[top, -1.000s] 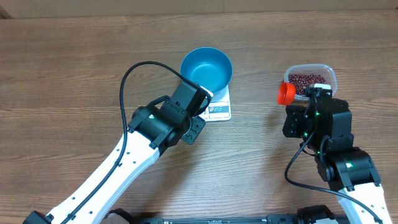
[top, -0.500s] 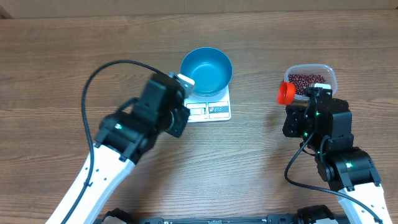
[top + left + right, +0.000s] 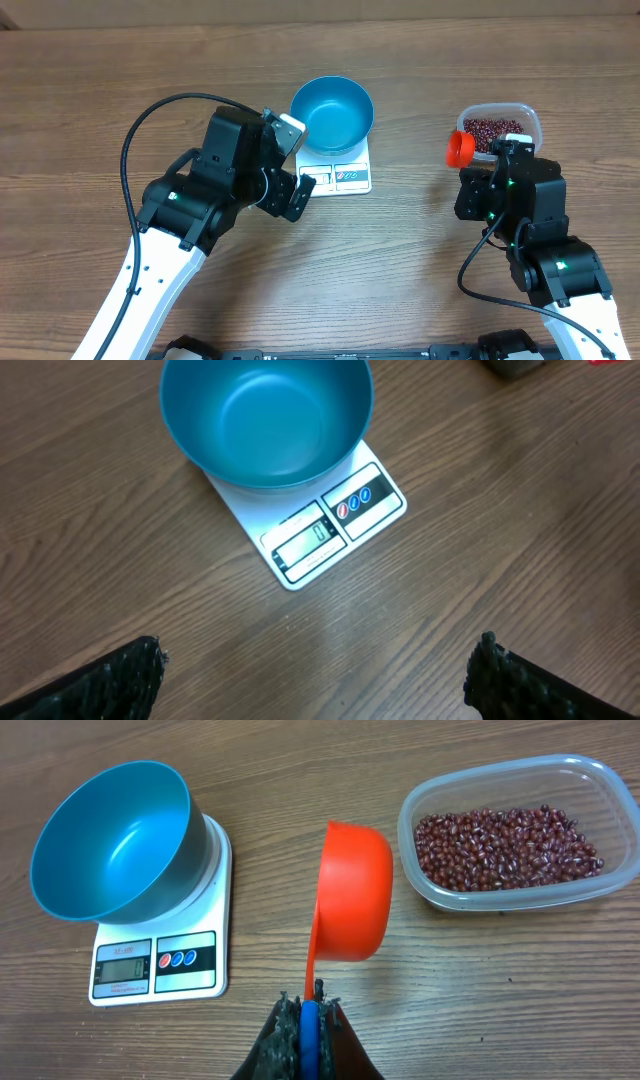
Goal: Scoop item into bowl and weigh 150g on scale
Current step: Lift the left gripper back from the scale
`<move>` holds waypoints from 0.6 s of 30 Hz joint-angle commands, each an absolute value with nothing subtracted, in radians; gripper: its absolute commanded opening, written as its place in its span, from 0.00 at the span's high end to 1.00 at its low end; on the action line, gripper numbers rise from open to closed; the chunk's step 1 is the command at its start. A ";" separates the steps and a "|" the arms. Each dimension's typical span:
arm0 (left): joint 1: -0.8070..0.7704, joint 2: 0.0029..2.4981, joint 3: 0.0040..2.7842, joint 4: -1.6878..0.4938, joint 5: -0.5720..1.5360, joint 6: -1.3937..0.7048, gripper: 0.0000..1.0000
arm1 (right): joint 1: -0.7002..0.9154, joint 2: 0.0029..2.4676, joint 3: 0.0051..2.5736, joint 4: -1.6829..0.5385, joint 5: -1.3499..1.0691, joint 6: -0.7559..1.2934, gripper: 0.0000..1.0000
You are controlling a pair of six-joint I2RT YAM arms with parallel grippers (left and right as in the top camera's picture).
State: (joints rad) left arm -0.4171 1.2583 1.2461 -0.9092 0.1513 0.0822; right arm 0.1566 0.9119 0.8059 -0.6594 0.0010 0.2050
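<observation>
Left arm (image 3: 150, 285): white link shells, black joint housings.
Left cable (image 3: 130, 150): black, routed outside the arm as one loop.
Left gripper (image 3: 320, 685) pads (image 3: 115, 680): black, finely ridged surface.
Right arm (image 3: 560, 265): black housings, white lower link, green indicator lights.
Right cable (image 3: 468, 272): black, thin.

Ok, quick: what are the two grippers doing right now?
Left gripper: open, holding nothing.
Right gripper: shut on the orange scoop, by its handle.

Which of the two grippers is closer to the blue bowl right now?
The left. The left gripper hangs open just beside the bowl, at the scale's left side; the right gripper, holding an orange scoop, is farther off by the clear tub.
</observation>
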 commanded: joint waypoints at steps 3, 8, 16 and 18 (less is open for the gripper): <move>-0.413 1.257 1.241 -0.929 0.173 0.102 0.00 | 0.149 0.906 0.838 -0.653 0.007 0.200 0.96; -0.413 1.257 1.241 -0.931 0.174 0.101 0.00 | 0.149 0.906 0.838 -0.653 0.007 0.200 0.96; -0.413 1.257 1.240 -0.931 0.173 0.101 0.00 | 0.149 0.906 0.838 -0.652 0.007 0.200 0.96; -0.413 1.257 1.241 -0.931 0.173 0.101 0.00 | 0.149 0.906 0.845 -0.653 0.007 0.200 0.96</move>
